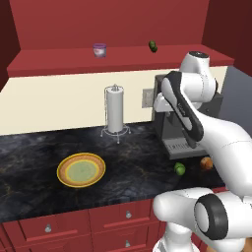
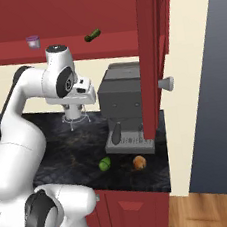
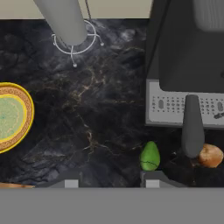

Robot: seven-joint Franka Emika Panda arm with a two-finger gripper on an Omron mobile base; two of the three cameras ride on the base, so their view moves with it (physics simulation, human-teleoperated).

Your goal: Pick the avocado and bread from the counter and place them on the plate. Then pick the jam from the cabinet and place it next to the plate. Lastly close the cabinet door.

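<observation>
Fingers [image 3: 108, 181] open, empty, above bench [image 3: 105, 109]; avocado [image 3: 150, 156] at their 1 o'clock, plate [image 3: 17, 118] bare: nothing moved yet

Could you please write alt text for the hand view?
Looking down on the black counter: the green avocado and the brown bread lie in front of a grey coffee machine. The yellow-rimmed plate sits at the left edge, a paper-towel holder above it.

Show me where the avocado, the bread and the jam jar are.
avocado [image 3: 149, 156], hand view, middle of the green fruit.
bread [image 3: 211, 155], hand view, centre of the brown roll.
jam [image 1: 100, 50], left base view, side of the jar.
</observation>
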